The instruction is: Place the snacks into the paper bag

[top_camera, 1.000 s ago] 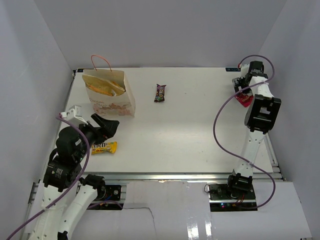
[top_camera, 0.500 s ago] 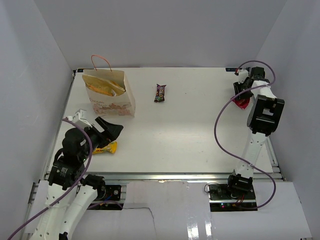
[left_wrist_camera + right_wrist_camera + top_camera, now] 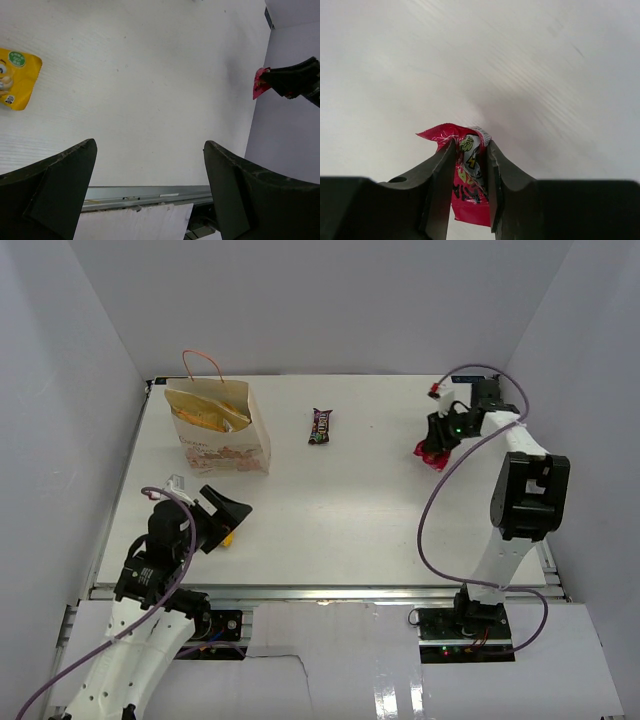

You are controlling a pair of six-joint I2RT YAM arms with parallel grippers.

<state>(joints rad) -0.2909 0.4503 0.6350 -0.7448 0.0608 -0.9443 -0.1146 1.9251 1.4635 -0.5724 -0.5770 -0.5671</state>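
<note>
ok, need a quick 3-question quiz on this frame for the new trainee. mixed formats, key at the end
1. True or false: the right fingers are clamped on a red packet.
2. Seen from the top camera, where is the purple candy bar relative to the paper bag? A) inside it B) lying apart, to its right C) leaning against it
3. Fill in: the left fingers near the yellow pack stand ____ and hold nothing.

Key: 1 true; 2 B; 3 open.
</note>
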